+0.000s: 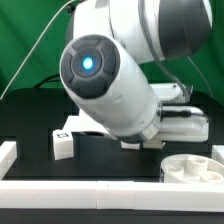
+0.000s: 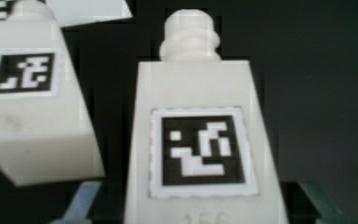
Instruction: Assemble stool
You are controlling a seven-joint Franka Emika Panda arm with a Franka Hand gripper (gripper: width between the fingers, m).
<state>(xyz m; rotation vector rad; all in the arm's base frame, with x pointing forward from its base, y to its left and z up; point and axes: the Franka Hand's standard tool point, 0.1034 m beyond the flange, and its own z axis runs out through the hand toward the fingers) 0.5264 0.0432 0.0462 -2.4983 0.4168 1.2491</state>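
Your hand (image 2: 201, 208) is pinching the right-hand leg (image 2: 199, 140) near its broad end, one finger (image 2: 83, 204) on each flank. The tag faces the wrist camera and the ribbed peg (image 2: 190, 38) points away from the hand. A second leg (image 2: 34, 95) sits just beside it on the dark tabletop (image 2: 318, 60), close enough to be dragged along, so lift straight up before you travel. The seat (image 1: 196, 170) rests well apart, at the exterior view's lower right, next to the white rail (image 1: 90, 190). This looks like the step of carrying the leg to the seat. Keep the grip square so the peg does not swing. Check that the leg sits level between the fingers, and bring the peg to its socket in line, not at a slant.
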